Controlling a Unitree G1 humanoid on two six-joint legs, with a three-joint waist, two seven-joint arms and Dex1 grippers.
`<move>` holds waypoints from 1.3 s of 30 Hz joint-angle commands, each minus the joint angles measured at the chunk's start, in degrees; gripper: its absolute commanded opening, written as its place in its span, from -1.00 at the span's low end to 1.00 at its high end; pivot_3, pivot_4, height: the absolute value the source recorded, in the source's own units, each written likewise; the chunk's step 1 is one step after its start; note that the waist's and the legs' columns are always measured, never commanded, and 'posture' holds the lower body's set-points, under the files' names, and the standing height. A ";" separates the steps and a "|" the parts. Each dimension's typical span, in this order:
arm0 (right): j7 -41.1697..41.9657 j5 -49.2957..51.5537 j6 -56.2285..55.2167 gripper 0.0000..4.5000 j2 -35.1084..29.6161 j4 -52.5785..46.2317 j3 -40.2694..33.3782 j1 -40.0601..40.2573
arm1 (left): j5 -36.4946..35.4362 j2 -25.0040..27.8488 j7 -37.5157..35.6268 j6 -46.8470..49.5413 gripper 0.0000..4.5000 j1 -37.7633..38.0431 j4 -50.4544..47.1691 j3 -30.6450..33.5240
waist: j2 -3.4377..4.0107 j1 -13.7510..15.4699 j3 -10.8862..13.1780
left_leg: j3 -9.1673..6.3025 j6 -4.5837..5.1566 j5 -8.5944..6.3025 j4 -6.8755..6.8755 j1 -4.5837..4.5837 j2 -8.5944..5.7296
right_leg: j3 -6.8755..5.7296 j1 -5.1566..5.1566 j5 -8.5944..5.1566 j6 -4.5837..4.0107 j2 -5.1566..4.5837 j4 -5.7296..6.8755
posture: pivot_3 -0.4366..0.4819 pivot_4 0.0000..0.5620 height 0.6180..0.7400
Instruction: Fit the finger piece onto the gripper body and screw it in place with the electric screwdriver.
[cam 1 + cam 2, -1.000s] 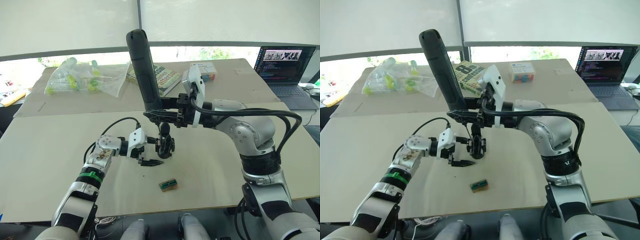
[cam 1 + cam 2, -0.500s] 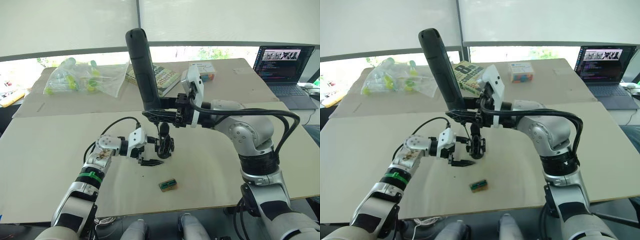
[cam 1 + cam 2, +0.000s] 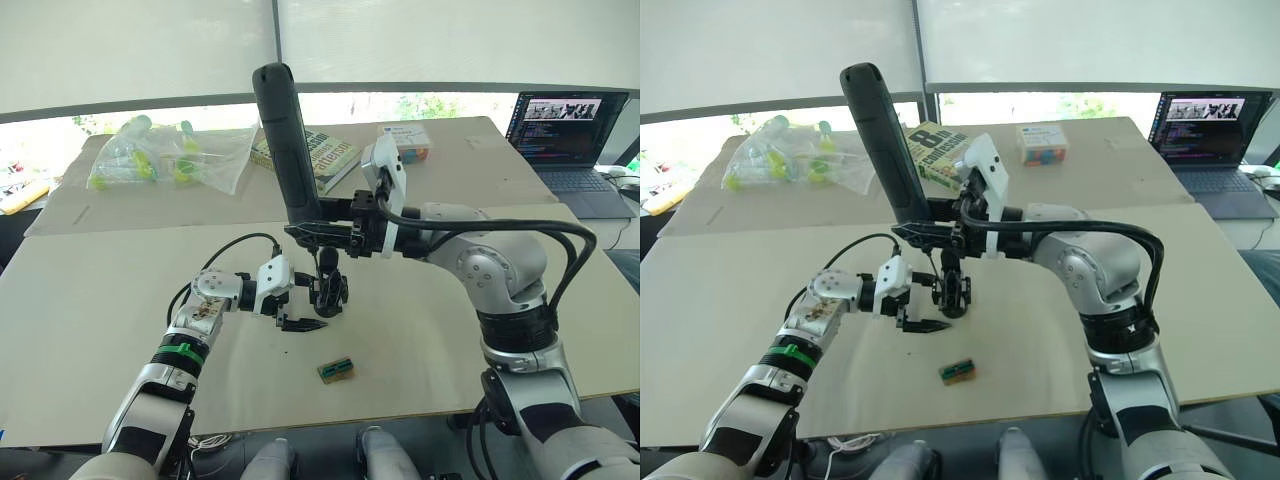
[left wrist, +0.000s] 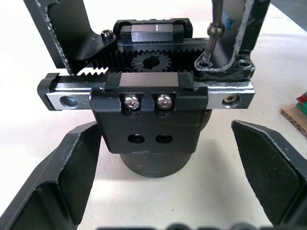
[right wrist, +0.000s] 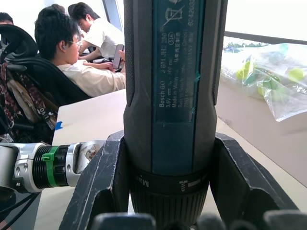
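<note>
A small tan-and-green block [image 3: 337, 369] lies on the table [image 3: 80, 300], nearer the robot than the gripper body and apart from it. The gripper body [image 3: 329, 290], a dark blocky mechanism, stands near the middle of the table and serves as the landmark here. Just to its left, the left gripper [image 3: 292, 308] hovers with its fingers spread apart on either side of the body, not clamping it; the left wrist view shows the body's rail [image 4: 144, 93], gear teeth and two seated screws [image 4: 146, 100] squarely between those open fingers. The finger piece [image 4: 230, 43] appears already set on the rail's right end, though how firmly it sits cannot be told.

Directly above the gripper body, the right gripper [image 3: 322, 232] is closed around the electric screwdriver [image 3: 287, 135], gripping it low on the handle. The screwdriver's long axis runs nearly upright, handle leaning slightly to the left at the top, with its thin metal bit [image 4: 214, 28] pointing down into the finger piece's mounting hole. The coming move likely depends on this: the screw point lies straight below the bit, so the right arm, the one over it, needs to press down along that axis.

Beyond the gripper body lie a book [image 3: 330, 152], a clear bag [image 3: 165, 155] and, far right, a laptop [image 3: 570, 135]
</note>
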 commanded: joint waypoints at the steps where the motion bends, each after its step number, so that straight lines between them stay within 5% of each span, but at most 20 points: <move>1: 0.11 0.92 -1.81 -0.15 0.39 -2.37 -1.84 -0.65 | -0.37 0.20 0.06 -0.63 1.00 0.28 -1.94 0.15 | 0.00 -0.02 0.00 | 0.00 0.00 0.00 0.00 0.00 0.00 | 0.00 0.00 0.00 0.00 0.00 0.00 | -0.05 -0.47 1.00; 39: 0.44 -0.04 -2.74 -0.15 1.05 -2.21 -1.88 -2.05 | -0.29 0.25 0.38 -0.95 1.00 0.61 -1.93 0.15 | 0.00 -0.06 0.00 | 0.00 0.00 0.00 0.00 0.01 0.00 | 0.00 0.00 0.00 0.00 0.00 0.00 | -0.05 -0.47 1.00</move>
